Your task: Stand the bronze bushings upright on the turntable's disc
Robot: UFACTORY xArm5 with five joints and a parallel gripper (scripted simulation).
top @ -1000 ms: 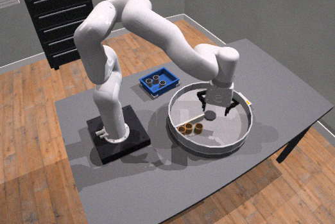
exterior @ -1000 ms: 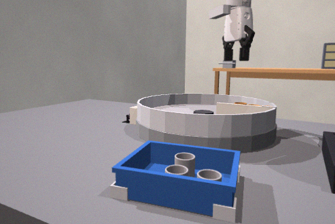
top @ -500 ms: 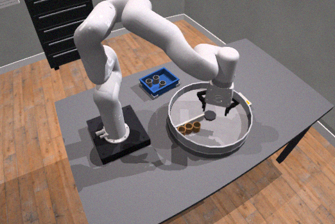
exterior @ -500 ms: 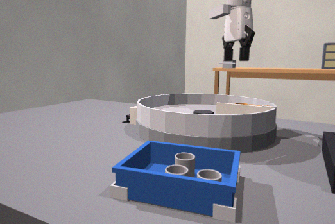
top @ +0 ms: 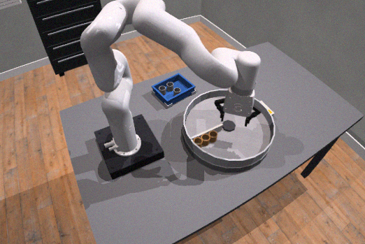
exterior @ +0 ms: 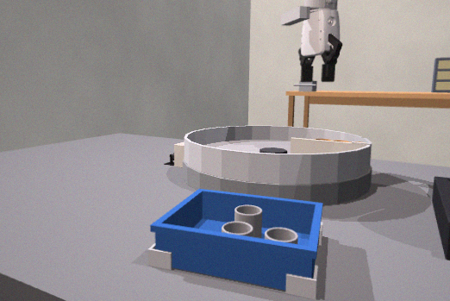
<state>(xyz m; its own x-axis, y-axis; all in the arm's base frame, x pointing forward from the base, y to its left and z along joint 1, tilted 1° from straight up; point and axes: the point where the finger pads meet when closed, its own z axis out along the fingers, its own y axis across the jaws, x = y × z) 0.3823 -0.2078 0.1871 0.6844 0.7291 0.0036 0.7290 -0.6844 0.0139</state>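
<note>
The hand (top: 235, 117) hangs spread and empty high above the turntable's disc (top: 245, 141) — the three bronze bushings (top: 205, 138) stand in a cluster on the disc, well below it and off to one side, by the rim.

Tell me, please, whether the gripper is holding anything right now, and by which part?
Nothing is held: the gripper hangs open above the turntable.
</note>
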